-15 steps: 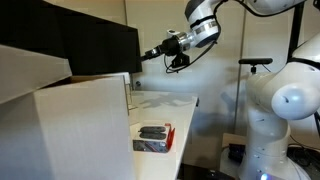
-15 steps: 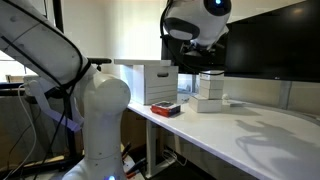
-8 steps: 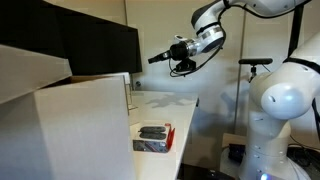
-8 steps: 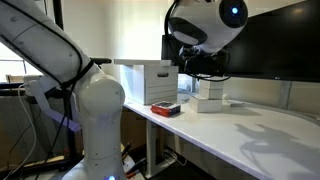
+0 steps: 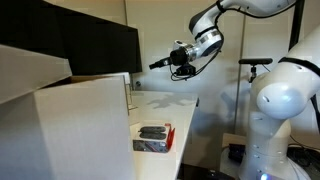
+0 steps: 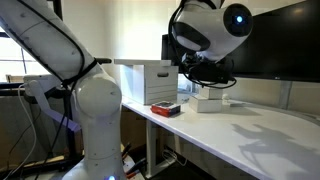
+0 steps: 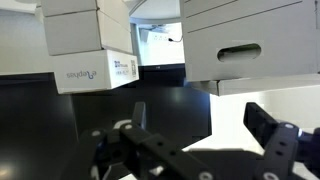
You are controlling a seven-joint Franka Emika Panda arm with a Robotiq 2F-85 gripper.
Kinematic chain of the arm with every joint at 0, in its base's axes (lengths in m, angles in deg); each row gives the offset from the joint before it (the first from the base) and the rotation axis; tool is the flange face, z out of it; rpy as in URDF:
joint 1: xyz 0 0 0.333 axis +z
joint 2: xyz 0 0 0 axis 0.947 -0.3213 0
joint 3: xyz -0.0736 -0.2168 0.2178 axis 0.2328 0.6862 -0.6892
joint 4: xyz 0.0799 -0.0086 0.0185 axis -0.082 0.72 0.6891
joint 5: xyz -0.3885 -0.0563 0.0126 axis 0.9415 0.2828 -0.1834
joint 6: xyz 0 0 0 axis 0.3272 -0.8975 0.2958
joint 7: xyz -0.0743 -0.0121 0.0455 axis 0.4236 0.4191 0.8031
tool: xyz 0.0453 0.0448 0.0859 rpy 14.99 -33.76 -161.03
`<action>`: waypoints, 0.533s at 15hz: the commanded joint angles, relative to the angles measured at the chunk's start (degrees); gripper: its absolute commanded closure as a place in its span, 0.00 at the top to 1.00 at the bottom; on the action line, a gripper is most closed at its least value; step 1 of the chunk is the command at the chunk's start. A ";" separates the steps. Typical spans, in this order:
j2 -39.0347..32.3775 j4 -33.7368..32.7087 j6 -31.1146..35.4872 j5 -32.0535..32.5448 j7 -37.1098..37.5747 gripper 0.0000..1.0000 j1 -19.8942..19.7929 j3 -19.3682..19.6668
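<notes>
In an exterior view the claw hangs in the air above the far end of the table, well clear of its surface and pointing toward the black monitor along the back edge. From here I cannot tell how its jaws stand. A large white box fills the near corner, and a red-and-black object lies just beside it, close to the table's side edge. In an exterior view from the opposite end, the claw sits low under the arm's rounded wrist, just above a small white box. That box stands toward the back edge of the table, near the monitor. The large white box occupies the far corner, with the red-and-black object in front of it by the front edge, apart from the small box. In the wrist view, which appears turned over, the claw is released: its fingers stand wide apart with nothing between them, set against the dark monitor. The small white box, with printed lettering on its face, and the large white box, with its handle slot, both lie beyond the fingertips, touched by neither.
</notes>
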 commanded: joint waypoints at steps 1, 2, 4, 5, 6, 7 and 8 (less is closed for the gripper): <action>-1.25 -0.28 -2.33 -1.49 -0.86 1.00 -3.98 -3.18; -1.25 -0.30 -2.32 -1.49 -0.86 1.00 -3.98 -3.20; -1.25 -0.32 -2.32 -1.49 -0.86 1.00 -3.98 -3.20; -1.25 -0.33 -2.32 -1.49 -0.86 1.00 -3.98 -3.20; -1.39 0.09 -2.54 -2.17 -3.33 1.00 -3.45 -2.66; -2.01 0.29 -1.55 -2.64 -3.82 1.00 -3.60 -3.09; -2.50 0.21 -1.48 -3.11 -4.60 1.00 -3.79 -3.19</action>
